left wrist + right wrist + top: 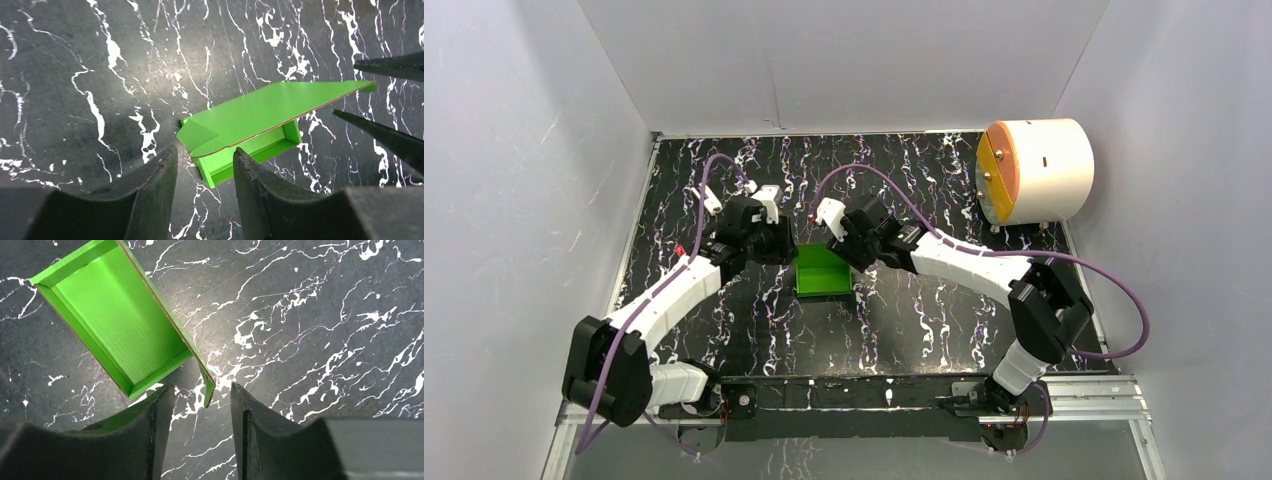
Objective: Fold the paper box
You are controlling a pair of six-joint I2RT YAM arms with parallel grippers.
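box: paper box (pixel 822 272) sits mid-table on the black marbled table (pixel 924 330), between the two wrists.
shape: shallow tray (pixel 115 315) is formed, walls up. The lid flap (pixel 275 107) is hinged on one long side, half raised and tilted over the tray, not closed.
left gripper (pixel 205 152): jaws partly apart, above the box's far left corner. The flap corner sits in the gap with no contact visible; holding nothing.
right gripper (pixel 202 387): jaws partly apart. The flap's end tab (pixel 208 390) sits in the gap, clear of both fingers; nothing gripped.
other: white cylinder (pixel 1049 165) with an orange-yellow face is at the far right corner, well apart from the box.
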